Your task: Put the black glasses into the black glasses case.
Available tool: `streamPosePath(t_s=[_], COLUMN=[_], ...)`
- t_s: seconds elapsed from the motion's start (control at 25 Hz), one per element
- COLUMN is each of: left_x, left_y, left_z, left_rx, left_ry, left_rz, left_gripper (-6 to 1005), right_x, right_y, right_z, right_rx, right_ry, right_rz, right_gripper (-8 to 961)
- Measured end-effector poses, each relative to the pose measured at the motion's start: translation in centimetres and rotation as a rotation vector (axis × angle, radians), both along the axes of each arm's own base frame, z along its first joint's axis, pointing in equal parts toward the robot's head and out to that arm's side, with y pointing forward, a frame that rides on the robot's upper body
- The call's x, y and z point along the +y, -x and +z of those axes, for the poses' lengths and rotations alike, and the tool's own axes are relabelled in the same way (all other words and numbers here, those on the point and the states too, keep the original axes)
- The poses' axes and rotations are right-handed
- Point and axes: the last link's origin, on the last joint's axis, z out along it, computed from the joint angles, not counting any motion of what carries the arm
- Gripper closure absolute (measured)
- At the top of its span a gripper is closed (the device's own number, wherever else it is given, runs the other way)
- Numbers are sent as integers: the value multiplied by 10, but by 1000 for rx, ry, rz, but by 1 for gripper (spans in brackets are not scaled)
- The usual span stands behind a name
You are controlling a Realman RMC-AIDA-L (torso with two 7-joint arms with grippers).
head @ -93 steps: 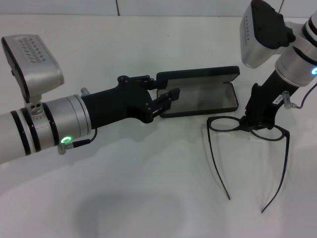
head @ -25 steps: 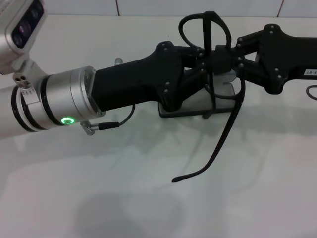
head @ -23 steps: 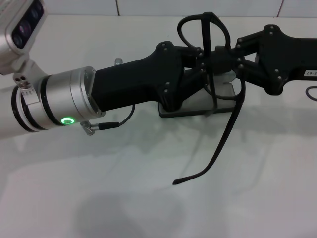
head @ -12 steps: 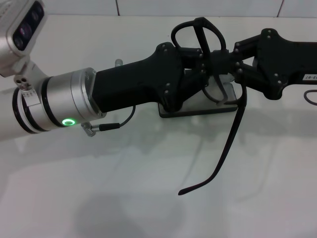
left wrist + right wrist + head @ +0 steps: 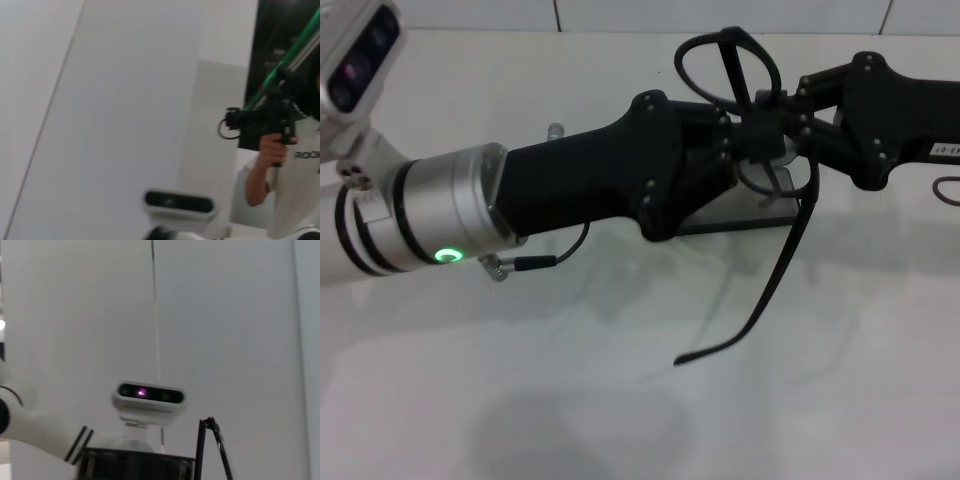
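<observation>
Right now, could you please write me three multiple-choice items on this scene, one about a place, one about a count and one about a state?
1. Where are the black glasses?
A. Held up between the two grippers, above the black glasses case
B. Lying flat on the table
C. Shut inside the case

2. How many grippers meet at the glasses?
A. None
B. One
C. Two

3. How does the long temple arm stand?
A. Folded against the lenses
B. Unfolded, hanging down towards the table
C. Snapped off

Answers: 1 A, the frame is raised over the case; 2 C, the left gripper and right gripper meet there; 3 B, it trails downward.
</observation>
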Motion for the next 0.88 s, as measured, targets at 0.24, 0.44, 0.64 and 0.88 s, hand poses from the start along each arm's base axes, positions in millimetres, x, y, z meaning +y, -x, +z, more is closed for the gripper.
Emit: streamPosePath(t_s=[0.24, 0.44, 0.64, 0.88], left_x=[-7, -9, -10, -21], left_y=[1, 5, 6, -5], left_z=[6, 7, 6, -11], left_rx=[-32, -34, -31, 26], left_ry=[6, -1, -7, 33], left_rz=[-45, -37, -40, -170], left_gripper=[958, 958, 958, 958], right_x=[2, -15, -30, -29], right_y=[-9, -13, -12, -8], right_z=[13, 51, 77, 84], right_rx=[33, 223, 400, 589], right_ry=[-70, -139, -209, -323], right_rz=[-30, 21, 90, 136], right_gripper=[883, 883, 883, 883])
